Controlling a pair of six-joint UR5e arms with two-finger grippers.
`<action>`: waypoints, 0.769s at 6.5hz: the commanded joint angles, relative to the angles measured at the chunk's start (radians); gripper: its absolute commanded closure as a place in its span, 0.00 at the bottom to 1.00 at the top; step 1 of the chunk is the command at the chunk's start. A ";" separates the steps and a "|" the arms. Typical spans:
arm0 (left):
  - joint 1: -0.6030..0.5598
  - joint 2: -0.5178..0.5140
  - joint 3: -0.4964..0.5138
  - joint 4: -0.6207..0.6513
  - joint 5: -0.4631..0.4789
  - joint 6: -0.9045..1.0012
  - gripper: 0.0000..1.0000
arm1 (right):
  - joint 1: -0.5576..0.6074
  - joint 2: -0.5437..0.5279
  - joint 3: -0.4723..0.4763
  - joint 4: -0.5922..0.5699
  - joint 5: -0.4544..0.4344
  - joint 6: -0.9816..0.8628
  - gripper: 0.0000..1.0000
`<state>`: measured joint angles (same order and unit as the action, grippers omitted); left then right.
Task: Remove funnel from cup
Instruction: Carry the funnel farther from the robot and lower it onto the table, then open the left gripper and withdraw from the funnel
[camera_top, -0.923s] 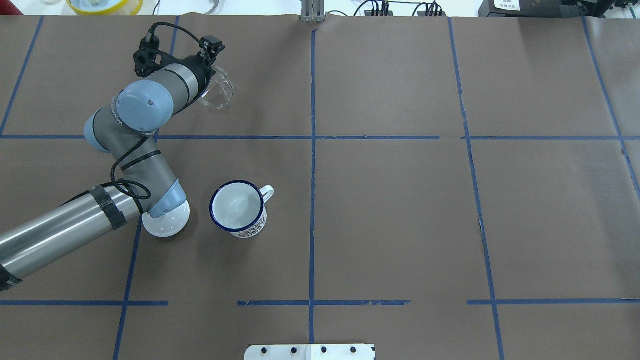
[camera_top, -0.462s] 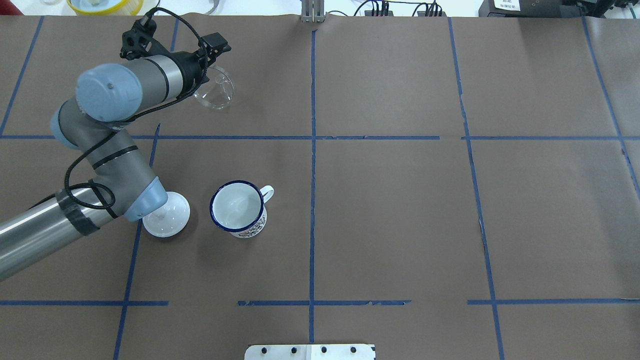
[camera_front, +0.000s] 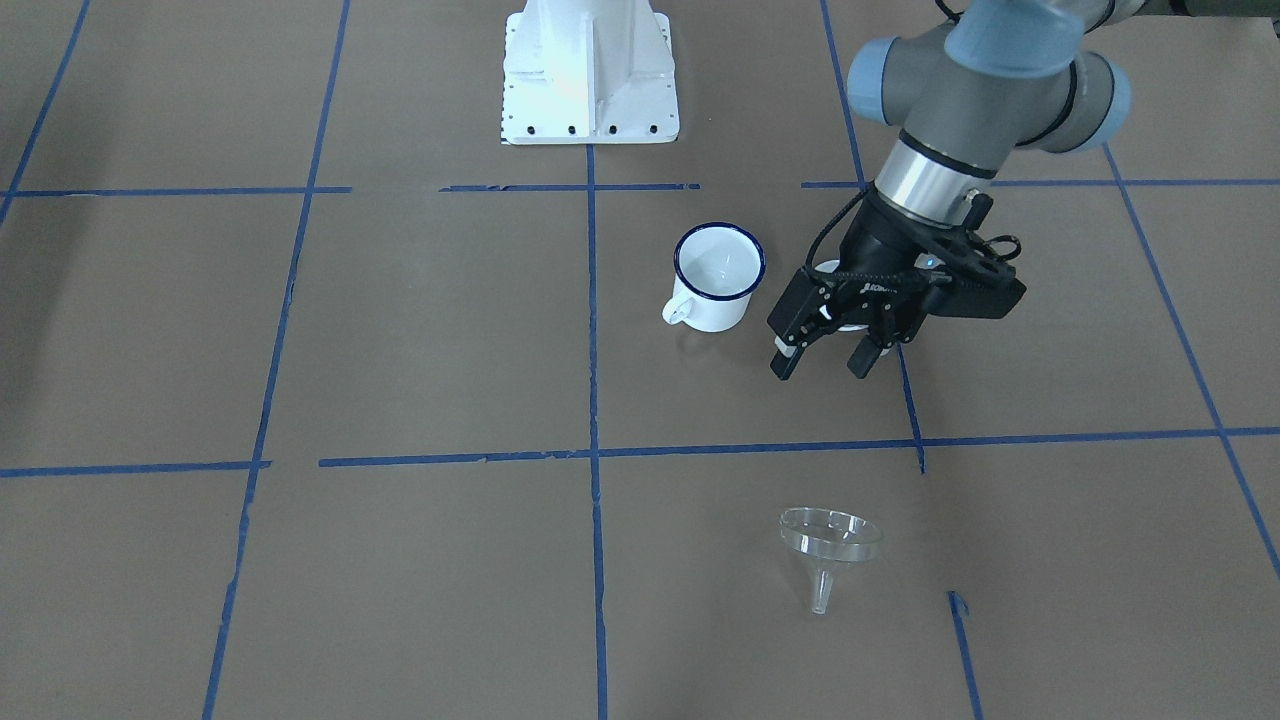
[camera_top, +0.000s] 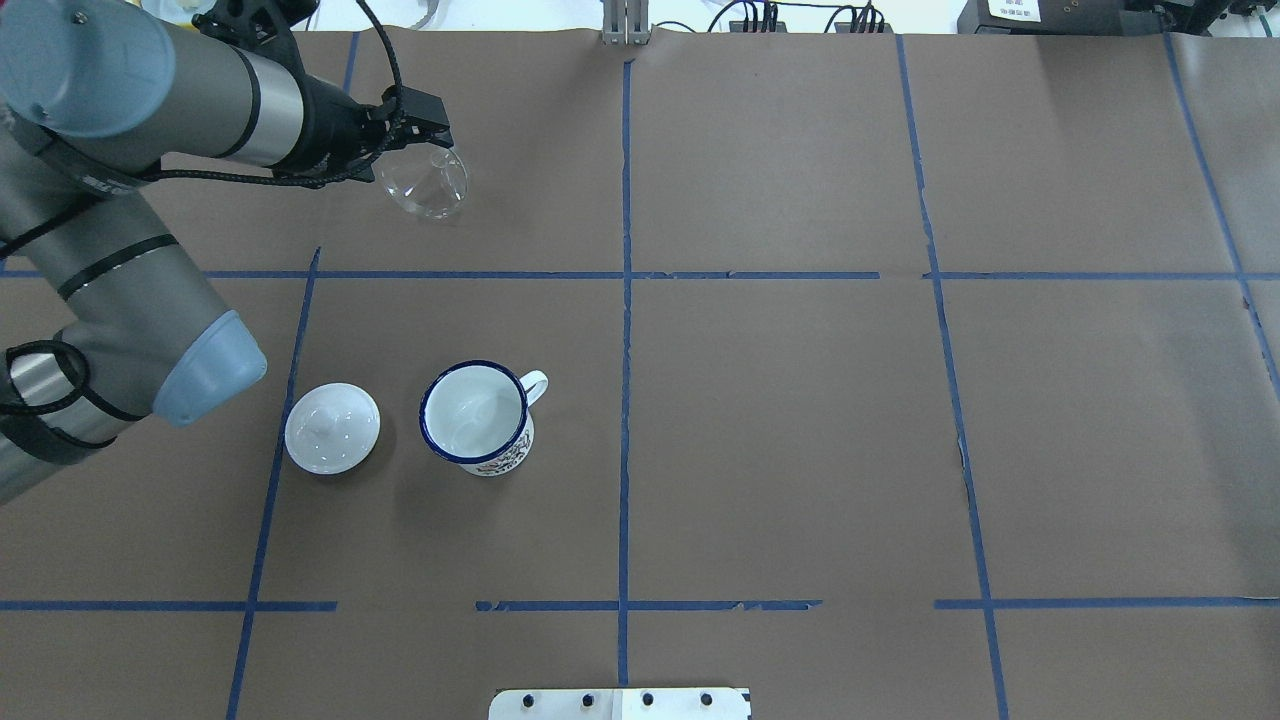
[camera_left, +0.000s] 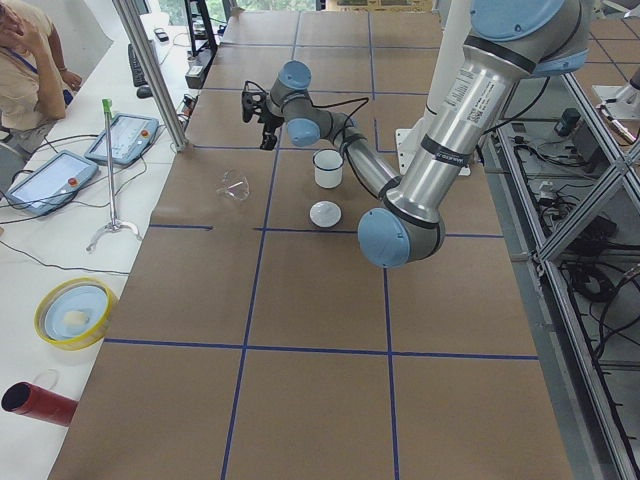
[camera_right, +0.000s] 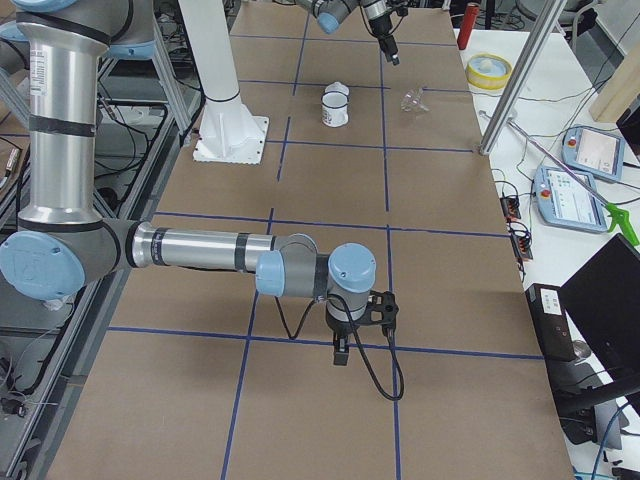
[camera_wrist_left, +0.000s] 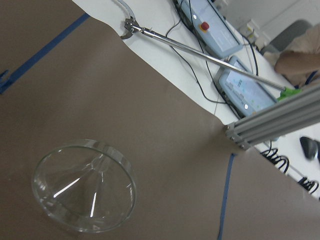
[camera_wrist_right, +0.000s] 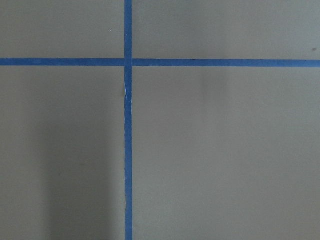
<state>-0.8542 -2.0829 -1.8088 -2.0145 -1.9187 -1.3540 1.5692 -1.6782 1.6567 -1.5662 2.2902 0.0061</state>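
The clear funnel (camera_top: 428, 185) lies on its side on the brown table at the far left, apart from the cup; it also shows in the front view (camera_front: 830, 545) and fills the lower left of the left wrist view (camera_wrist_left: 85, 185). The white cup (camera_top: 478, 415) with a dark blue rim stands upright and empty (camera_front: 718, 275). My left gripper (camera_front: 825, 362) is open and empty, raised above the table between cup and funnel. My right gripper (camera_right: 340, 355) shows only in the right side view, low over bare table, and it is open.
A white domed lid (camera_top: 332, 428) with a knob sits just left of the cup. The robot's base plate (camera_front: 590, 70) is at the near edge. A yellow bowl (camera_left: 75, 310) and an aluminium post (camera_left: 150, 70) stand past the far edge.
My left arm has lifted and swung back to the left, away from the funnel. The funnel stays lying where it was. The lid is now uncovered in the overhead view.
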 joint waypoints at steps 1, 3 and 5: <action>-0.016 0.016 -0.038 -0.074 -0.113 0.026 0.00 | 0.000 0.000 0.000 0.000 0.000 0.000 0.00; -0.017 0.049 -0.056 0.229 -0.134 0.129 0.00 | 0.000 0.000 0.000 0.000 0.000 0.000 0.00; 0.070 0.055 -0.121 0.493 -0.093 0.204 0.00 | 0.000 0.000 0.000 0.000 0.000 0.000 0.00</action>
<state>-0.8370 -2.0310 -1.9063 -1.6497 -2.0373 -1.1783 1.5693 -1.6781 1.6567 -1.5662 2.2902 0.0062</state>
